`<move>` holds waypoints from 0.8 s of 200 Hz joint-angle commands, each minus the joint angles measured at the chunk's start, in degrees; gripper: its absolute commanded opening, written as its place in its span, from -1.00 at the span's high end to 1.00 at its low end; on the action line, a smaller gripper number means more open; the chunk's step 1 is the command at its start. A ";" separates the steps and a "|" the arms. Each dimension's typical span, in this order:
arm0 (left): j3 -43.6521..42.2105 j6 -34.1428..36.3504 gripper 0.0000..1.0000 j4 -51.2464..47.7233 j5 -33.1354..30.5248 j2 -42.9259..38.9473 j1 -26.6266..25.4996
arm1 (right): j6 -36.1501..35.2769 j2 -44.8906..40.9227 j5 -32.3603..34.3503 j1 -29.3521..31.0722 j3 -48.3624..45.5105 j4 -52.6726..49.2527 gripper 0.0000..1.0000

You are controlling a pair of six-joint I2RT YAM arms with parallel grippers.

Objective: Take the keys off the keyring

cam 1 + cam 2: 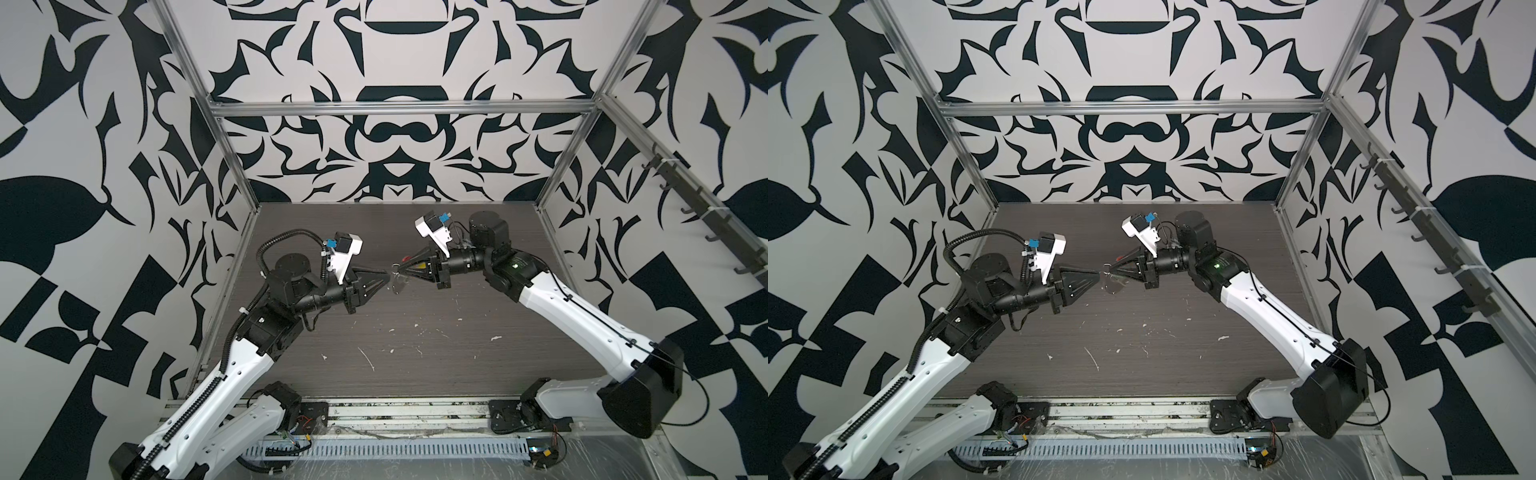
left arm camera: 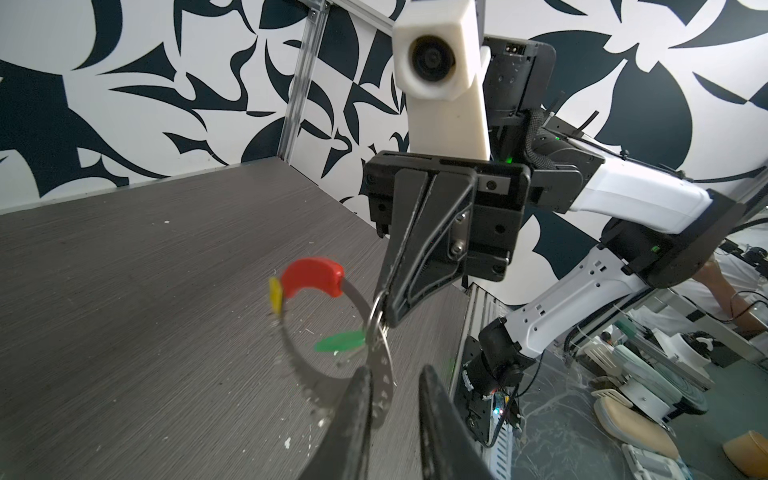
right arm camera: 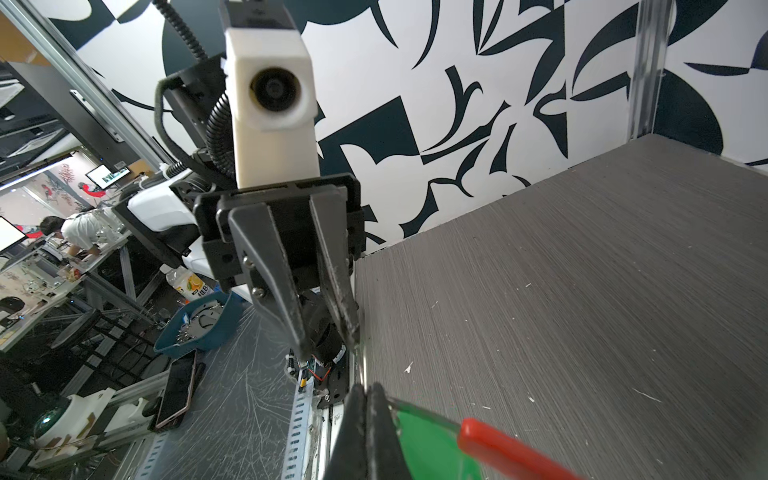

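1. Left pincer: reaches in from 9 o'clock to the middle of the counter. Its jaws stand narrow but not closed, with a gap showing between the fingers.
2. The grey band of the keyring runs through that gap. It lies against one finger and clear of the other, so no grip is seen.
3. Right pincer: comes in from 3 o'clock, and in both top views its tips almost meet those of the left pincer. The jaws are pressed tight together on the keyring, at the spot where a small silver ring sits on the band.
4. Keyring position: between the two pincers, slightly toward 12 o'clock of the counter's centre. Whether its lowest edge touches the counter cannot be told.
5. Green tag: hangs just beside the right pincer's tips, on the loop, not removed.
6. Yellow tag: on the loop, touching one end of the red sleeve, on the side of the loop away from the left pincer.
7. White flecks are scattered on the counter toward 6 o'clock.
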 commanded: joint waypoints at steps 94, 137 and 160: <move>0.86 -0.97 0.47 4.92 0.92 1.65 0.02 | 0.65 -2.60 -3.38 0.25 0.42 2.56 1.00; 0.71 -1.76 0.58 6.04 1.40 1.92 0.02 | 0.46 -2.35 -3.14 0.61 0.42 2.25 1.00; 0.57 -2.21 0.60 6.50 1.69 2.00 0.02 | 0.48 -2.25 -3.01 0.85 0.44 2.24 1.00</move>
